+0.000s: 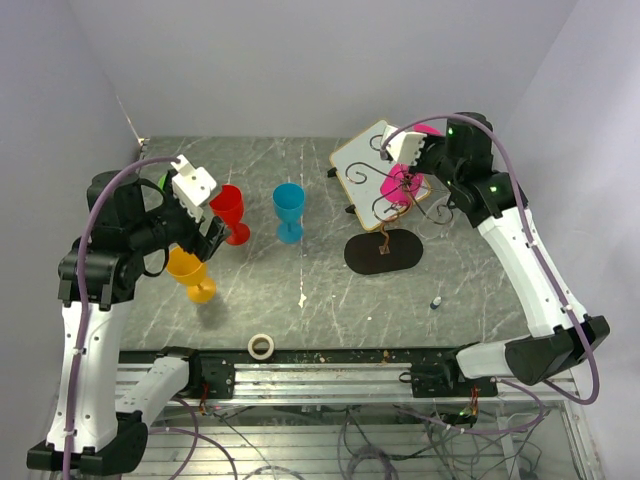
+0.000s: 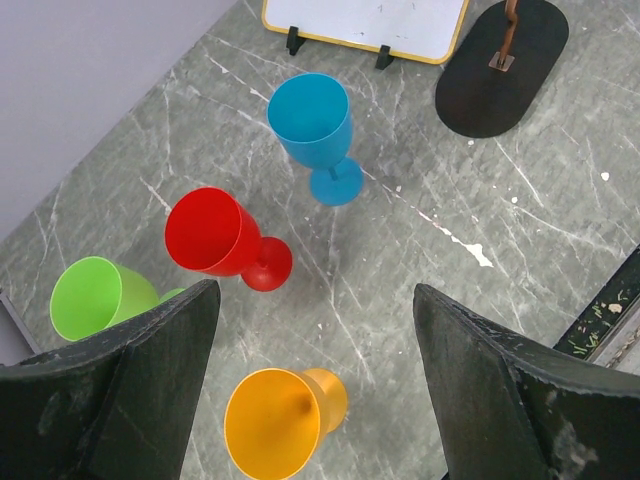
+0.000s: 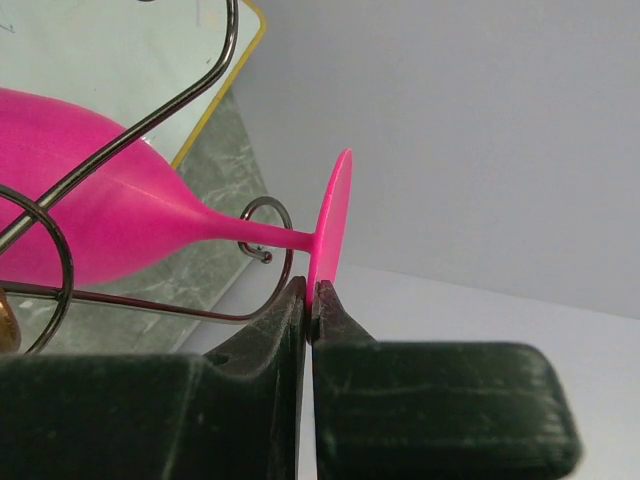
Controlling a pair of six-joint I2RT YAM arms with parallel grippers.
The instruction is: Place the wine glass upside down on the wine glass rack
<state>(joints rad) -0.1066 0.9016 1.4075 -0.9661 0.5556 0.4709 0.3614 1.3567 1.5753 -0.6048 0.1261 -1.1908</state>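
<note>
At the left, the left gripper [image 2: 315, 310] hangs wide open above the grey marbled worktop [image 1: 470, 260] and holds nothing; below and ahead of it stand a green glass [image 2: 95, 295], an orange glass [image 1: 188, 268] and a red glass [image 1: 228, 205], all upright and apart from one another. Further right stands a blue glass [image 1: 289, 205], also upright, and a roll of tape [image 1: 262, 346] lies near the front edge. Right of the middle, a white board [image 1: 358, 160] with a wooden rim leans at the back, and just in front of it the wine glass rack [image 1: 385, 252] stands on its black oval base. The pink wine glass [image 1: 398, 183] is up among the rack's curled wire arms, tilted, its stem beside a small wire curl; whether it rests there cannot be told. The right gripper [image 3: 312, 300] is closed tight on the edge of the glass's foot.
</note>
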